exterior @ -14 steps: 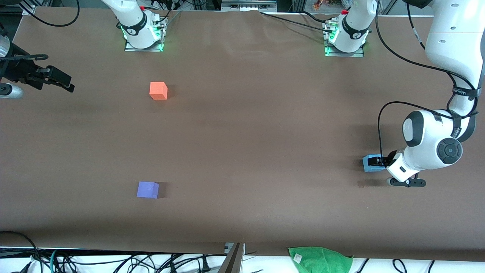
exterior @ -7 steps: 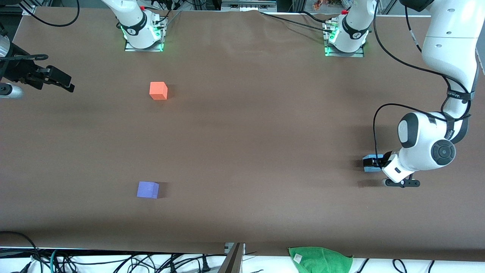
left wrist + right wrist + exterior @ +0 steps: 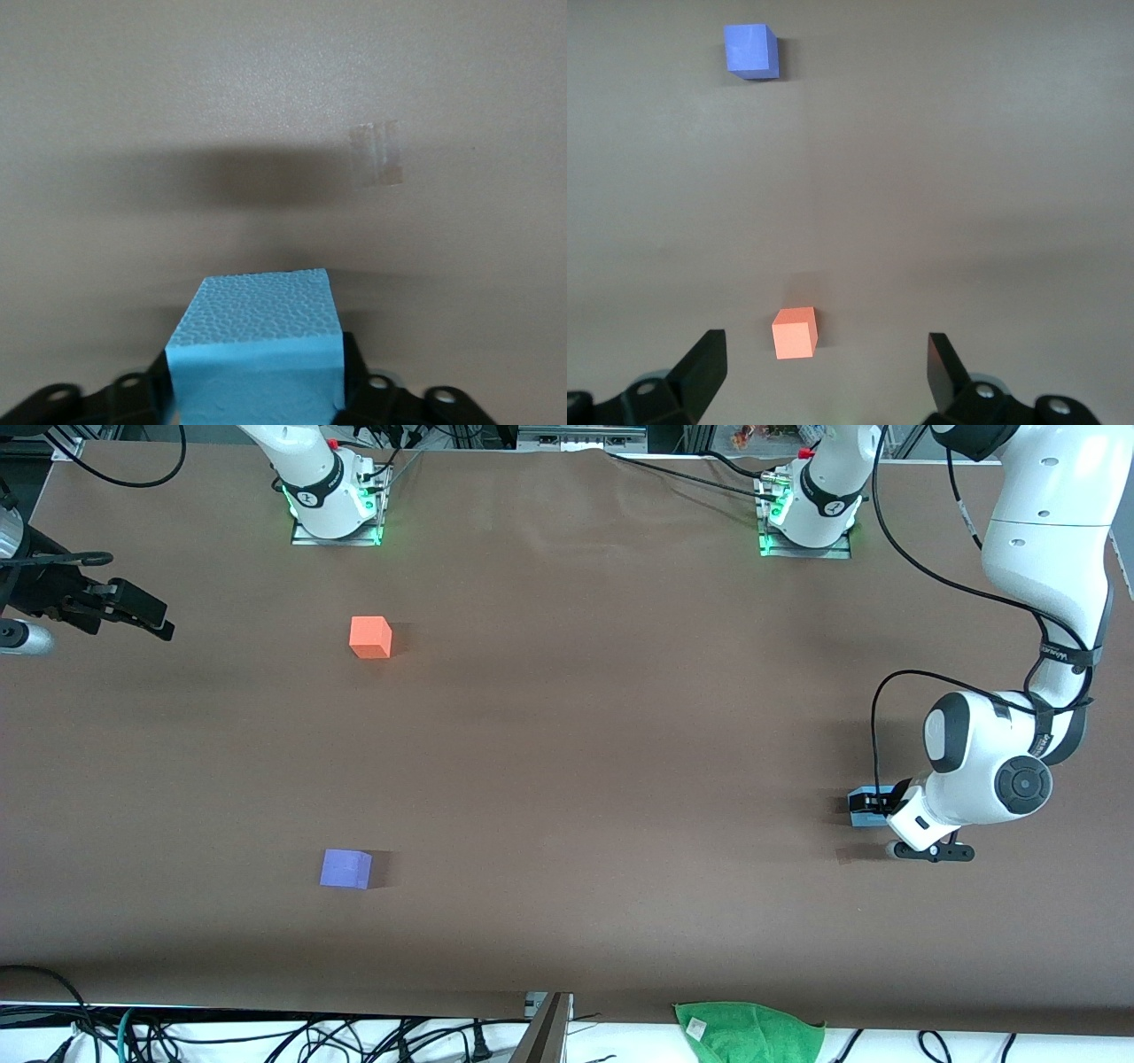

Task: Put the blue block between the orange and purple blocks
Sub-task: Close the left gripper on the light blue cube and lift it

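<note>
The light blue block (image 3: 862, 818) lies low at the table near the left arm's end. My left gripper (image 3: 872, 804) is closing on it; in the left wrist view the blue block (image 3: 257, 332) fills the space between the black fingers (image 3: 354, 376) of my left gripper (image 3: 255, 381). The orange block (image 3: 370, 638) and the purple block (image 3: 345, 868) stand far apart toward the right arm's end, the purple one nearer the front camera. My right gripper (image 3: 151, 618) waits open and empty over the table's edge; its view shows the orange block (image 3: 795, 333), the purple block (image 3: 751, 50) and the right gripper (image 3: 824, 354).
A green cloth (image 3: 751, 1031) hangs off the table's edge nearest the front camera. A small patch of tape (image 3: 376, 154) is stuck on the brown table (image 3: 576, 735) near the blue block. The arms' bases (image 3: 335, 496) stand along the table's edge farthest from the front camera.
My left arm has lowered slightly, with the blue block between its gripper's fingers. The right arm and the blocks have not moved.
</note>
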`<action>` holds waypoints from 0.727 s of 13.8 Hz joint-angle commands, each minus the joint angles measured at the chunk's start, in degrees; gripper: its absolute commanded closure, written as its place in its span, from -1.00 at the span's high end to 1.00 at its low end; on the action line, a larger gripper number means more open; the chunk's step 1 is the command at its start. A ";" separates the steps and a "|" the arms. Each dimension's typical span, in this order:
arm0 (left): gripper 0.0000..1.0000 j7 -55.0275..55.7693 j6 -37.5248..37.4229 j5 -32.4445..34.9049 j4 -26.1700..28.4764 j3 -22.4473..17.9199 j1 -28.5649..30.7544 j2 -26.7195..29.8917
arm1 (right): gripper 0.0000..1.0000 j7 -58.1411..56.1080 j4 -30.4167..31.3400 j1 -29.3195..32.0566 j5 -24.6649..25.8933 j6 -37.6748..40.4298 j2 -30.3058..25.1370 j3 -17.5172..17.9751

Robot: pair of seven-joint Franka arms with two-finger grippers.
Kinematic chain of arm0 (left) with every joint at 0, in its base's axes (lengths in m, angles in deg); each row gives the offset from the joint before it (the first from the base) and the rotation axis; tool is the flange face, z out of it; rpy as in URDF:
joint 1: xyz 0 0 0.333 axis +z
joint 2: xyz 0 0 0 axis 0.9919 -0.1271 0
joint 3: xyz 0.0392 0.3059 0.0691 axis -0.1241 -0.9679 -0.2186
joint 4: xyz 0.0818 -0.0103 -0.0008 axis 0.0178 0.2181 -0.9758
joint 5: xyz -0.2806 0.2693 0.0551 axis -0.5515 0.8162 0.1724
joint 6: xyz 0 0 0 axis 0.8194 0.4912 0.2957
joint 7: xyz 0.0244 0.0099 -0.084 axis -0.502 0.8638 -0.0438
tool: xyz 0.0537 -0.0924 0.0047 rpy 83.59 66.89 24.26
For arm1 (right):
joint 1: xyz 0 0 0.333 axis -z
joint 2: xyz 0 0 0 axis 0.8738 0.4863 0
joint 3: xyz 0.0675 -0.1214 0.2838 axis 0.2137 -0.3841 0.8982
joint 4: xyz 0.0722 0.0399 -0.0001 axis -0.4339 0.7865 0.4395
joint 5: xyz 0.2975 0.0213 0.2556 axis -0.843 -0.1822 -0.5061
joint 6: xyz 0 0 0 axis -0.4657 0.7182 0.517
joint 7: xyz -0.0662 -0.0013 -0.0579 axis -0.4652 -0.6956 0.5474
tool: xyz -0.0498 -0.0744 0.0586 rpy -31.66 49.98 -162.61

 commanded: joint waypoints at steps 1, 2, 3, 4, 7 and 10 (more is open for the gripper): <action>-0.79 -0.72 -0.05 1.17 0.36 0.08 -0.06 0.20 | 0.99 0.44 0.84 0.92 -0.80 0.51 -1.25 0.62; -0.81 -0.63 -0.14 1.17 0.28 0.34 -0.32 0.29 | 0.99 0.44 0.84 0.92 -0.80 0.51 -1.33 0.62; -0.86 -0.55 -0.32 1.17 -0.07 0.51 -0.67 0.55 | 0.99 0.44 0.84 0.92 -0.80 0.51 -1.34 0.62; -0.86 -0.37 -0.58 1.09 -0.34 0.69 -0.85 1.16 | 0.99 0.44 0.84 0.92 -0.80 0.42 -1.25 0.62; -0.83 0.51 -5.31 0.21 -1.91 4.19 -1.73 3.53 | 0.99 0.44 0.84 0.92 -0.80 0.42 -1.25 0.62; -0.80 6.72 -13.30 -1.46 -5.51 10.60 -1.73 5.29 | 0.99 0.44 0.84 0.92 -0.80 0.42 -1.25 0.62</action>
